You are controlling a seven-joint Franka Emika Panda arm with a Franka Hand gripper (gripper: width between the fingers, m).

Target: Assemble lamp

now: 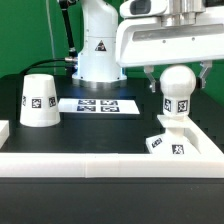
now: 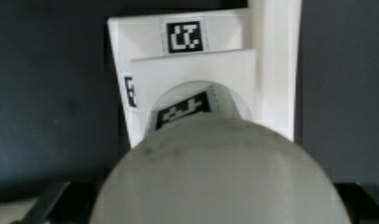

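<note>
You see the bulb (image 1: 178, 84), the shade (image 1: 39, 100) and the base (image 1: 196, 138) in smooth white plastic, a bit shiny. Your tabletop (image 1: 110, 135) looks black, dull and not shiny.

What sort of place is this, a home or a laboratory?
Probably a robotics lab bench: a robot arm stands on a black table, a marker board lies there, and the shade and bulb carry printed tags.

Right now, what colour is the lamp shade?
White shade with a black-and-white tag; exterior view shows best.
</note>
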